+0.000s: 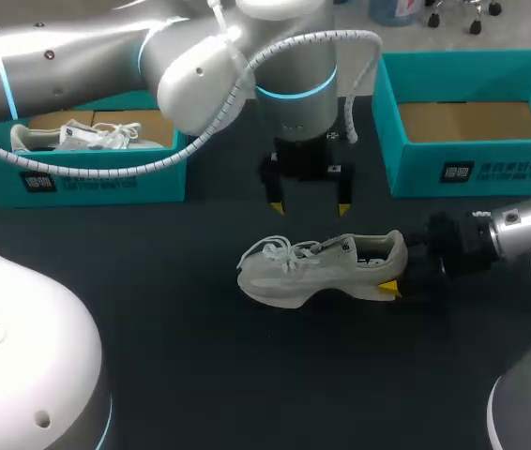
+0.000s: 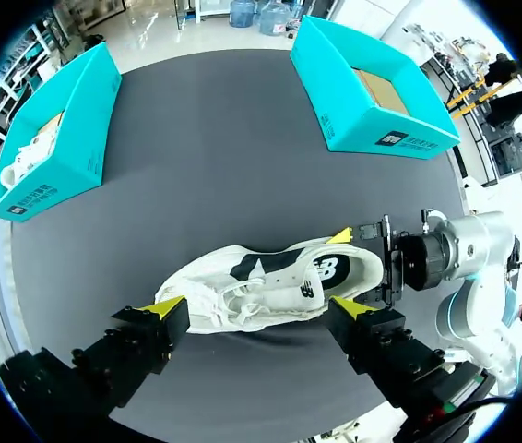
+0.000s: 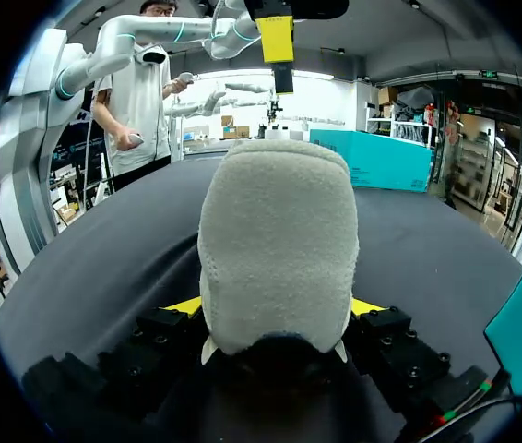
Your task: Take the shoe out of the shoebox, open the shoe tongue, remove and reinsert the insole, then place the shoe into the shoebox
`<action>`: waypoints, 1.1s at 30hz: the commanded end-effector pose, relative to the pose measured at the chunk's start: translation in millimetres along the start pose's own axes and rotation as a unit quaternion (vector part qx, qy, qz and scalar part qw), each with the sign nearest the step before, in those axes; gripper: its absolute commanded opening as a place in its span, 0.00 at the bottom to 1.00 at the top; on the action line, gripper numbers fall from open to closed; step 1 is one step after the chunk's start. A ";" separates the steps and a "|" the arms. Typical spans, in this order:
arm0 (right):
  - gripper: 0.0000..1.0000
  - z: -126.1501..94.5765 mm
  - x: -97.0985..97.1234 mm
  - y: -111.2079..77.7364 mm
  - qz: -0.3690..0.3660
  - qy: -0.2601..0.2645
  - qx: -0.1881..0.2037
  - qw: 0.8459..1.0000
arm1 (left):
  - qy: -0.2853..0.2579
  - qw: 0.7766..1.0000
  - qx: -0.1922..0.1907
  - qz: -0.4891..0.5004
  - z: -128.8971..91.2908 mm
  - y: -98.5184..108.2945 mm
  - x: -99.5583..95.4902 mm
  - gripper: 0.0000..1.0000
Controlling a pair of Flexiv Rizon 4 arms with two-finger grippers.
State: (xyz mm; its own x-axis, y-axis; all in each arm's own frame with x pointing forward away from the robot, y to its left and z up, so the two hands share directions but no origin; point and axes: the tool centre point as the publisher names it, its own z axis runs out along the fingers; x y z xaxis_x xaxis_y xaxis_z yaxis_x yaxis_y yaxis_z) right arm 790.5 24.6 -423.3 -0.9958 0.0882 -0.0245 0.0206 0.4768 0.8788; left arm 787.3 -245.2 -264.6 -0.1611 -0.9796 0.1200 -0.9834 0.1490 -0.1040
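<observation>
A pale grey-white shoe (image 1: 317,270) stands upright on the black table (image 1: 200,375), toe to the left, laces loose. My right gripper (image 1: 392,269) comes in from the right and is shut on the shoe's heel. In the right wrist view the heel (image 3: 275,231) fills the gap between the two fingers of my right gripper (image 3: 275,309). My left gripper (image 1: 310,208) hangs open just above and behind the shoe. The left wrist view looks down on the shoe (image 2: 270,281), with the fingers of my left gripper (image 2: 256,309) spread wide on either side, not touching it.
A teal shoebox (image 1: 87,173) at the back left holds a second white shoe (image 1: 78,137). A teal shoebox (image 1: 472,164) with nothing in it stands at the back right, close behind my right arm.
</observation>
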 end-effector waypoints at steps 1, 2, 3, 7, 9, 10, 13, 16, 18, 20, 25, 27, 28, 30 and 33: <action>0.00 4.7 -0.7 -2.3 0.000 -0.001 0.001 1.000 | -0.003 1.000 0.002 -0.001 -1.7 2.1 1.5 1.00; 0.00 4.7 -0.7 -2.3 0.000 -0.001 0.001 1.000 | -0.003 1.000 0.002 -0.001 -1.7 2.1 1.5 1.00; 0.00 4.7 -0.7 -2.3 0.000 -0.001 0.001 1.000 | -0.003 1.000 0.002 -0.001 -1.7 2.1 1.5 1.00; 0.00 4.7 -0.7 -2.3 0.000 -0.001 0.001 1.000 | -0.003 1.000 0.002 -0.001 -1.7 2.1 1.5 1.00; 0.00 4.7 -0.7 -2.3 0.000 -0.001 0.001 1.000 | -0.003 1.000 0.002 -0.001 -1.7 2.1 1.5 1.00; 0.00 4.7 -0.7 -2.3 0.000 -0.001 0.001 1.000 | -0.003 1.000 0.002 -0.001 -1.7 2.1 1.5 1.00; 0.00 4.7 -0.7 -2.3 0.000 -0.001 0.001 1.000 | -0.003 1.000 0.002 -0.001 -1.7 2.1 1.5 1.00; 0.00 4.7 -0.7 -2.3 0.000 -0.001 0.001 1.000 | -0.003 1.000 0.002 -0.001 -1.7 2.1 1.5 1.00; 0.00 4.7 -0.7 -2.3 0.000 -0.001 0.001 1.000 | -0.003 1.000 0.002 -0.001 -1.7 2.1 1.5 1.00; 0.00 4.7 -0.7 -2.3 0.000 -0.001 0.001 1.000 | -0.003 1.000 0.002 -0.001 -1.7 2.1 1.5 1.00; 0.00 4.7 -0.7 -2.3 0.000 -0.001 0.001 1.000 | -0.003 1.000 0.002 -0.001 -1.7 2.1 1.5 1.00; 0.00 4.7 -0.7 -2.3 0.000 -0.001 0.001 1.000 | -0.003 1.000 0.002 -0.001 -1.7 2.1 1.5 1.00; 0.00 4.7 -0.7 -2.3 0.000 -0.001 0.001 1.000 | -0.003 1.000 0.002 -0.001 -1.7 2.1 1.5 1.00; 0.00 4.7 -0.7 -2.3 0.000 -0.001 0.001 1.000 | -0.003 1.000 0.002 -0.001 -1.7 2.1 1.5 1.00; 0.00 4.7 -0.7 -2.3 0.000 -0.001 0.001 1.000 | -0.009 1.000 0.001 -0.009 -1.6 3.8 1.5 1.00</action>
State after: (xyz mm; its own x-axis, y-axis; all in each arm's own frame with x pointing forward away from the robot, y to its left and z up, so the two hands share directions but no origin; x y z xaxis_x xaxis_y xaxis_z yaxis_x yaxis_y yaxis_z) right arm 790.5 24.5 -423.3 -0.9958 0.0882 -0.0245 0.0206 0.4768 0.8788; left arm 785.2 -246.3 -263.2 -0.1557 -0.9815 0.1118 -0.9840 0.1441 -0.1051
